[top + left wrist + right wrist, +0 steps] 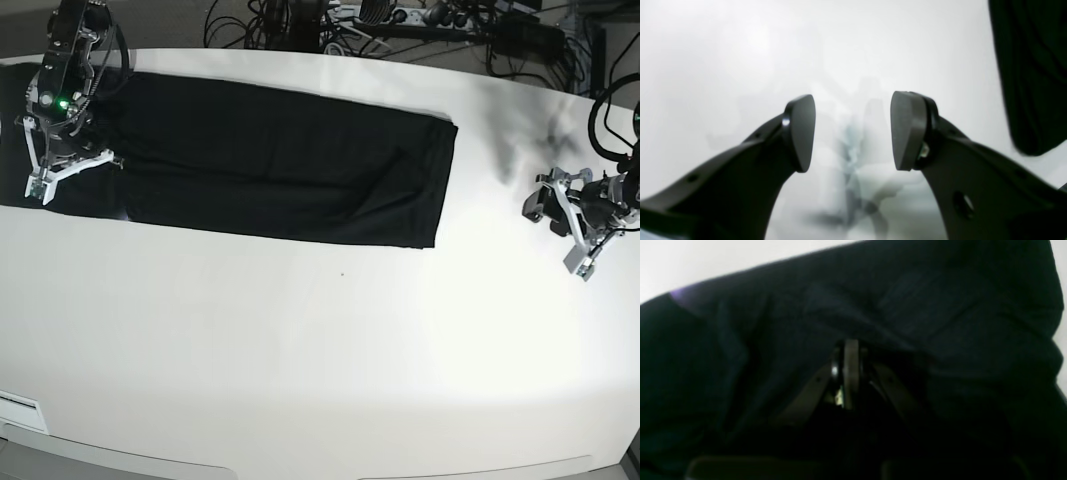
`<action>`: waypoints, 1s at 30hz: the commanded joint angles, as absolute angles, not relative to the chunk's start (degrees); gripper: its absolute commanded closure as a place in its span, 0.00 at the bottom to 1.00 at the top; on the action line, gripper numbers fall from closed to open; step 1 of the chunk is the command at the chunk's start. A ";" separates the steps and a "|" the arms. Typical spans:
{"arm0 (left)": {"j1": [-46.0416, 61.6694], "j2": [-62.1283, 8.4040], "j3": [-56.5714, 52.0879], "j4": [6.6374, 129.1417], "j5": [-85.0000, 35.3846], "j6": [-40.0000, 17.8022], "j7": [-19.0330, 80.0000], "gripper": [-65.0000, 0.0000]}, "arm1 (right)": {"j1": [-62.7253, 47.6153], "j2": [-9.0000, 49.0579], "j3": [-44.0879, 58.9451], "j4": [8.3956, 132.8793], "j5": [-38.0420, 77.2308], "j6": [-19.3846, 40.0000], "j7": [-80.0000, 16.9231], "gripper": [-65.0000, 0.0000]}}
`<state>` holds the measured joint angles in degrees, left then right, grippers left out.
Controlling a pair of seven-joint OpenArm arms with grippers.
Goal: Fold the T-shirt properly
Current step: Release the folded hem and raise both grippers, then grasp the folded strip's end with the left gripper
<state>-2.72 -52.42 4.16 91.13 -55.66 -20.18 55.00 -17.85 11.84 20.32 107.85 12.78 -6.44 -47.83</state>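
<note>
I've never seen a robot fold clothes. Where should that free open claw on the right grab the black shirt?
Probably the near corner of the T-shirt at its free end, approached from the bare table beside it. That edge lies flat and nearest the open left gripper.

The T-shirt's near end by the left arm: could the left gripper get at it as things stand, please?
Probably yes. The left gripper is open and empty over bare table, and the T-shirt lies flat with its end facing that arm. Nothing sits between them; the right gripper is at the far end.
</note>
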 commanded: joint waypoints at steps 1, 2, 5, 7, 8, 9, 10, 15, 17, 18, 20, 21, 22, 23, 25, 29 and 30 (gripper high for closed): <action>-3.81 -52.71 3.05 91.81 -56.21 -18.65 53.98 0.43 | -17.30 12.73 20.67 110.67 11.20 -6.63 -46.09 1.00; -3.81 -51.77 2.50 91.81 -56.18 -17.56 54.00 0.43 | -17.32 12.73 20.67 112.18 9.93 -6.55 -46.17 1.00; -3.66 -48.05 -1.50 91.81 -56.93 -16.38 54.50 0.43 | -17.37 12.75 20.67 115.46 6.31 -6.37 -47.77 0.87; -3.64 -44.86 -5.98 91.81 -59.70 -16.45 56.93 0.43 | -17.85 12.75 20.67 116.01 4.10 -5.21 -48.29 0.77; -3.64 -43.44 -7.97 91.77 -60.88 -16.69 58.59 0.43 | -18.13 12.75 20.67 116.01 3.55 -4.12 -48.49 0.74; -3.57 -42.48 -9.26 91.72 -61.56 -17.21 59.83 0.43 | -18.41 12.75 20.67 116.01 2.98 -3.27 -48.75 0.73; -3.25 -41.76 -9.87 91.64 -62.02 -17.74 60.16 0.43 | -18.70 12.75 20.67 116.01 2.87 -2.61 -49.15 0.72; -1.04 -36.88 -10.20 90.39 -60.20 -18.17 59.96 0.36 | -19.38 12.91 20.67 116.01 2.90 -2.33 -50.15 0.72; -0.10 -34.63 -10.22 89.80 -58.78 -16.62 59.53 0.36 | -19.38 12.91 20.67 116.01 2.90 -2.28 -50.15 0.72; 0.30 -33.34 -10.22 89.43 -58.48 -16.29 59.13 0.36 | -19.38 12.91 20.67 116.01 2.90 -2.31 -50.15 0.72; 0.69 -30.59 -10.22 88.55 -57.74 -15.64 58.63 0.36 | -19.38 12.91 20.67 116.01 2.92 -2.28 -50.17 0.72; 0.82 -29.30 -10.22 88.14 -57.17 -15.14 58.48 0.36 | -19.40 12.91 20.67 116.01 2.90 -2.28 -50.15 0.72; 0.82 -28.01 -10.22 87.66 -57.17 -14.92 58.46 0.36 | -19.40 12.91 20.67 116.01 2.85 -2.31 -50.19 0.72; 0.82 -26.83 -10.22 87.26 -57.17 -14.90 58.48 0.36 | -19.42 12.91 20.67 116.01 2.68 -2.28 -50.19 0.72; 0.84 -24.56 -10.20 86.87 -57.21 -14.90 58.59 0.36 | -19.42 12.91 20.67 116.01 2.68 -2.24 -50.22 0.72; 2.85 -21.26 -10.15 86.87 -58.04 -14.92 60.07 0.36 | -19.38 12.93 20.67 116.01 2.68 -1.43 -50.19 0.72; 3.60 -20.73 -10.15 86.89 -58.65 -14.96 60.05 0.36 | -19.38 12.97 20.67 116.01 2.68 -1.48 -50.19 0.72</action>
